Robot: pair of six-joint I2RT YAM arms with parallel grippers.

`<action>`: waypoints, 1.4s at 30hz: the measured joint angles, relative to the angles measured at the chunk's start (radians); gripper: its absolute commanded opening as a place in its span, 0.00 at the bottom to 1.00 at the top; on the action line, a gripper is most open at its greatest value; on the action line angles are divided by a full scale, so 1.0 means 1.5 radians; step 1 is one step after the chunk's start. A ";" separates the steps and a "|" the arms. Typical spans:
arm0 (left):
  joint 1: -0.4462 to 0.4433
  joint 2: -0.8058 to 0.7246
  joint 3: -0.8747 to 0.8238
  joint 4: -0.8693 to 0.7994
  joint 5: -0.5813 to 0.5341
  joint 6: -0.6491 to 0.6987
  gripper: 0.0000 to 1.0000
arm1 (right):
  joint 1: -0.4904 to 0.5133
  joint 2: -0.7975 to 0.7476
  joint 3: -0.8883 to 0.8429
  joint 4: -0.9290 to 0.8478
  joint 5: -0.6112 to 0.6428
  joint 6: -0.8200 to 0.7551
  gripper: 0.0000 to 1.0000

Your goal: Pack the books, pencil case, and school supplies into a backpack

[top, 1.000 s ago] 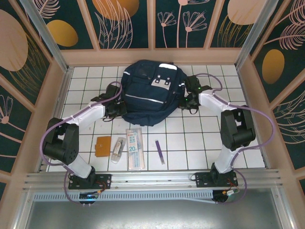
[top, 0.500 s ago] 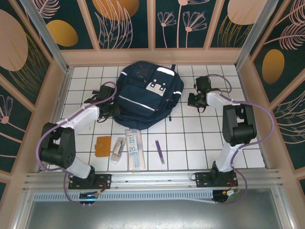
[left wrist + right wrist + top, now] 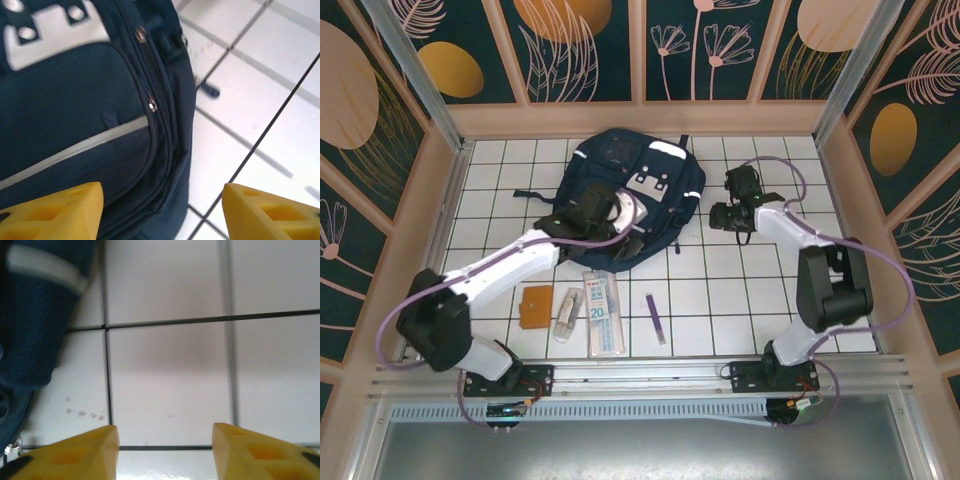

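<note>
a: where's your left gripper (image 3: 625, 235) right now?

b: it hangs over the near right part of the backpack (image 3: 620, 160), jaws apart with nothing between them. from its wrist camera you look down on the zipper pulls (image 3: 152, 103) along the bag's side. that's likely why it's there: the bag looks zipped shut and needs opening before anything goes in.

a: and your right gripper (image 3: 728, 214)?

b: spread too, and empty, above bare tile (image 3: 170, 365) just beside the bag's right edge. i'd judge it sits close so you can pin or tug the fabric while the left works a zipper.

a: the things you have to pack?

b: in a row on the table near the arm bases, well apart from both grippers. there's the orange-brown book (image 3: 536, 305), the small clear packet (image 3: 568, 312), the long clear pack (image 3: 603, 312) with the blue "20" label, and the purple pen (image 3: 655, 318). none of these is in the bag, so their packing is not yet begun.

a: what could go wrong?

b: a limp bag may slide when you pull a zipper, so brace it first.
</note>
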 measured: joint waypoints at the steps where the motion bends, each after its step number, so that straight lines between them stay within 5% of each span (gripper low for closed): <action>1: -0.008 0.029 0.003 -0.005 -0.014 0.024 0.65 | 0.000 -0.027 -0.006 0.008 0.036 0.013 0.99; 4: -0.021 0.090 0.006 -0.018 -0.048 0.063 0.67 | -0.011 -0.089 -0.011 0.030 0.082 0.039 0.99; 8: -0.023 0.122 0.006 -0.026 -0.084 0.088 0.64 | -0.026 -0.087 -0.001 0.043 0.025 0.030 0.93; 15: -0.026 0.151 0.039 -0.033 -0.133 0.107 0.00 | -0.011 -0.030 -0.001 0.039 -0.148 -0.021 0.81; 24: -0.022 0.056 0.046 -0.035 -0.119 0.152 0.00 | 0.040 -0.012 -0.067 0.073 -0.361 -0.168 0.83; 33: -0.004 -0.005 0.081 -0.014 -0.055 0.172 0.00 | 0.067 0.055 -0.066 0.122 -0.430 -0.242 0.79; 35: -0.004 -0.004 0.081 -0.017 -0.042 0.182 0.38 | 0.072 0.061 -0.066 0.136 -0.424 -0.249 0.75; 36: -0.003 -0.004 0.081 -0.018 -0.035 0.189 0.47 | 0.072 0.063 -0.066 0.142 -0.421 -0.249 0.74; 42: -0.003 0.027 0.045 -0.014 -0.018 0.221 0.57 | 0.061 0.050 -0.119 0.216 -0.372 -0.218 0.74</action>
